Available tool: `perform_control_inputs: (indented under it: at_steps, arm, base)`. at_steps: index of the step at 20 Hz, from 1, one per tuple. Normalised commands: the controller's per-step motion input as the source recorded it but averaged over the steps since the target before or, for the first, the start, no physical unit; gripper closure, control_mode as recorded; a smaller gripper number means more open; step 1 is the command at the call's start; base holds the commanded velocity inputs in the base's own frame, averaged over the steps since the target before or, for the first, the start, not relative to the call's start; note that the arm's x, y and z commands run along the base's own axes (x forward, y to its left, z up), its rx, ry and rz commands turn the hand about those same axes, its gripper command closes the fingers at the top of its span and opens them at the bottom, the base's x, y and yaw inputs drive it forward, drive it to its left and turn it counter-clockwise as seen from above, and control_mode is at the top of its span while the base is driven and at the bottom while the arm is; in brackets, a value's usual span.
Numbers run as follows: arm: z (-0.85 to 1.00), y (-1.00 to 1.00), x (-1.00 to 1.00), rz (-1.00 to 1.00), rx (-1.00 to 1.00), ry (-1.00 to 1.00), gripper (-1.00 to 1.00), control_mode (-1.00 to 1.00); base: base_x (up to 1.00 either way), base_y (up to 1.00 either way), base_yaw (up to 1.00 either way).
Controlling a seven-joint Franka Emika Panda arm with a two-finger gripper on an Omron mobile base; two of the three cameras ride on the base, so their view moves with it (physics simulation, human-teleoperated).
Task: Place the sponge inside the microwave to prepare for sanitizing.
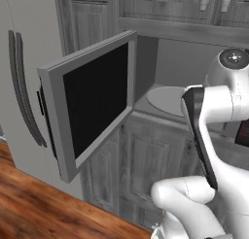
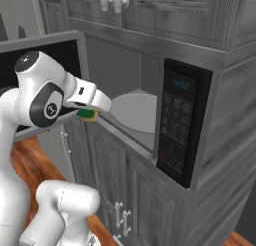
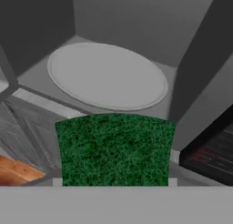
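Now, pincer (image 2: 95, 111): you're clamped on the sponge (image 2: 87, 113).
Sponge: just before the open microwave (image 2: 185, 121), near the turntable (image 3: 107, 76).
Door (image 1: 90, 102): swung left.

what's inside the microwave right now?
Just the turntable, bare, in the microwave. The sponge is outside at the opening, in the gripper. The cavity's right side is hidden by the keypad panel.

Green sponge (image 3: 115, 149) seemingly just outside open microwave's (image 2: 182, 122) threshold.

Sponge (image 3: 116, 150) hiding gripper fingertips.
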Motion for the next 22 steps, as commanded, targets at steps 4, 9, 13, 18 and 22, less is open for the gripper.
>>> perform_control_inputs:
  at_steps: [4,9,13,18,22]
  arm:
    - [-0.38,-0.17,0.42,-0.06,0.0,-0.05,1.0,-1.0]
    - [-0.18,-0.05,0.33,-0.02,0.0,-0.06,1.0,-1.0]
    - [-0.11,-0.06,0.5,-0.01,0.0,0.0,1.0,-1.0]
    - [-0.19,-0.1,0.58,-0.02,0.0,0.06,1.0,-1.0]
    - [-0.28,-0.22,0.67,-0.05,0.03,0.17,1.0,-1.0]
  base:
    - [0.0,0.0,0.0]
    - [0.0,0.0,0.0]
    - [0.0,0.0,0.0]
    - [0.0,0.0,0.0]
    - [0.0,0.0,0.0]
